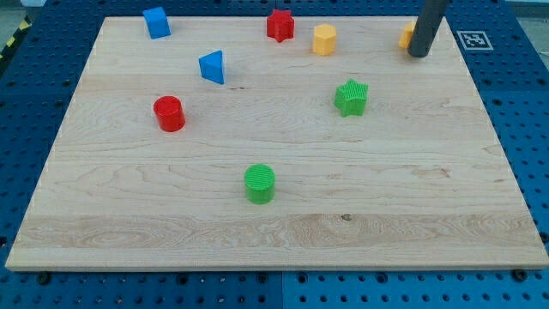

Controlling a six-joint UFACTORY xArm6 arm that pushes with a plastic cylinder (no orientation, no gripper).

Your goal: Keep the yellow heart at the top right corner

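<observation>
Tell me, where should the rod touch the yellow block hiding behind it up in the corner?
No gripping here, only pushing. My tip stands against the right side of the small yellow block, hiding most of it. It already sits near the wooden board top right corner, so probably any nudge should be gentle.

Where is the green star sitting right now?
The green star sits right of the board's middle, below the yellow block near the view's top edge and up-right of the green cylinder.

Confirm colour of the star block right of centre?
Green: the star shows clearly in the camera view, right of the board's centre.
</observation>
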